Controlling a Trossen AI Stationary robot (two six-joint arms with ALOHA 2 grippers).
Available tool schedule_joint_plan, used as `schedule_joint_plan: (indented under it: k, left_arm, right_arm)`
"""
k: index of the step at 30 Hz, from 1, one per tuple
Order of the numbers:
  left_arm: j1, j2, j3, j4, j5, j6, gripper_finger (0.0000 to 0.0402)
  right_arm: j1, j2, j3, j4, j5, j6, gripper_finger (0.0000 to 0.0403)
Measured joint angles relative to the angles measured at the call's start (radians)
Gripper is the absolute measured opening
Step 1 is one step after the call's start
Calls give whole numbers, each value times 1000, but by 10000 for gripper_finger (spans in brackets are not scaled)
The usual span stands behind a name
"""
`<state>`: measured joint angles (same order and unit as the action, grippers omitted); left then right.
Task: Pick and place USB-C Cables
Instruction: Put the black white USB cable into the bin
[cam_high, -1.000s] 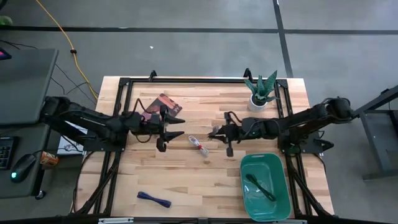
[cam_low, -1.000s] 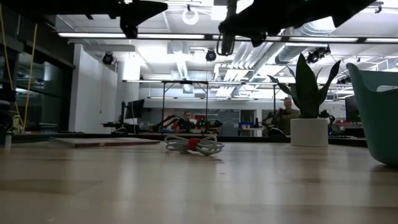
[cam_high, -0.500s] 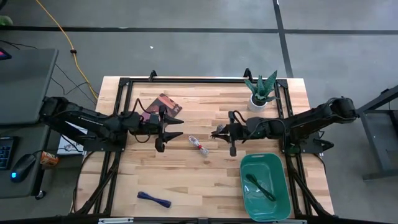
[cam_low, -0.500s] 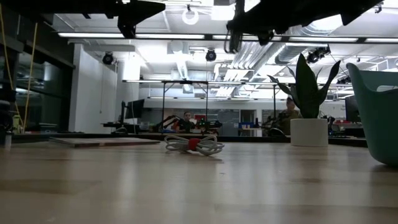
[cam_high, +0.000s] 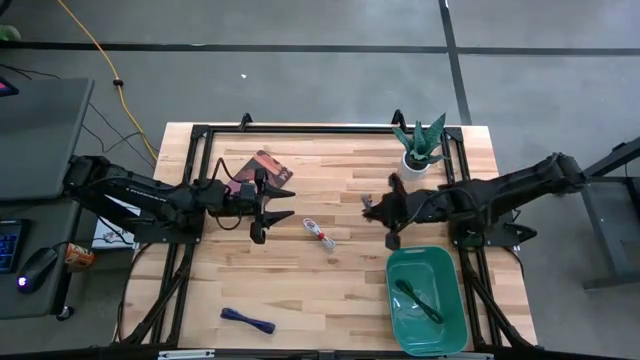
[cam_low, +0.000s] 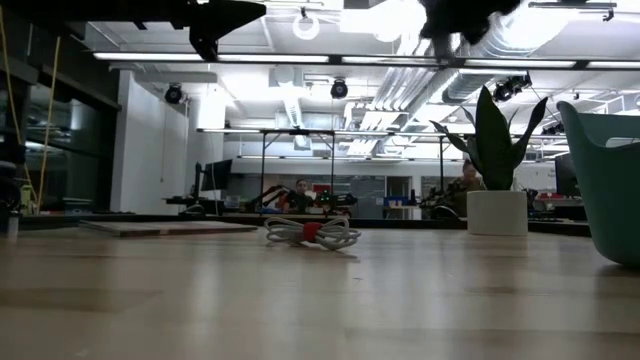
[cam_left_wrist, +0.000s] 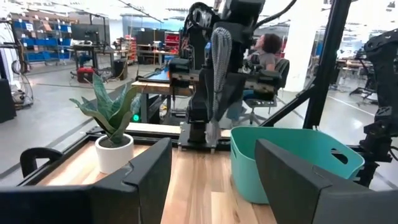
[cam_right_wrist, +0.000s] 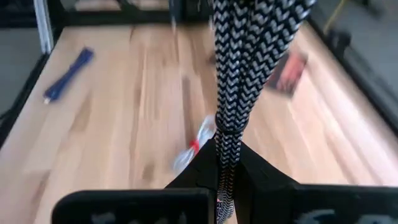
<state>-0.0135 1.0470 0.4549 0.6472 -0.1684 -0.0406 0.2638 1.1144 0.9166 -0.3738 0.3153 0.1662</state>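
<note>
The right gripper (cam_high: 386, 222) is clamped on the grey cable (cam_right_wrist: 239, 87), whose braided black-and-white bundle is pinched at one end between the fingers (cam_right_wrist: 249, 171). In the right wrist view its long axis runs straight out ahead of the fingers; in the left wrist view it (cam_left_wrist: 219, 62) hangs upright at that gripper. The gripper is held clear above the table (cam_high: 340, 300), between the plant (cam_high: 419, 148) and the bin (cam_high: 427, 300), just past the bin's far rim.

The green cable (cam_high: 418, 299) lies inside the bin, slanting across its floor. The white cable (cam_high: 320, 234) with its red tie lies on the table between the two grippers, its long axis diagonal in the high view. The blue cable (cam_high: 247, 319) lies near the front edge on the left side, well apart from the others and nearly parallel to that edge.

The left gripper (cam_high: 275, 205) hovers with fingers spread wide, empty, beside the booklet (cam_high: 262, 170).
</note>
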Motion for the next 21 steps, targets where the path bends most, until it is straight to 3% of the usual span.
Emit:
schedule_joint_plan:
  k: [4, 8, 15, 21]
  left_arm:
    - [0, 0, 0, 0, 0, 2, 209]
    - [0, 0, 0, -2, 0, 8, 209]
    - [0, 0, 0, 0, 0, -8, 209]
    - [0, 0, 0, 0, 0, -8, 209]
  right_arm:
    - [65, 9, 124, -277, -3, 185, 3]
    - [163, 33, 178, -433, -15, 373, 3]
    - [335, 47, 183, -578, -71, 783, 3]
    - [459, 54, 183, -628, -187, 1092, 3]
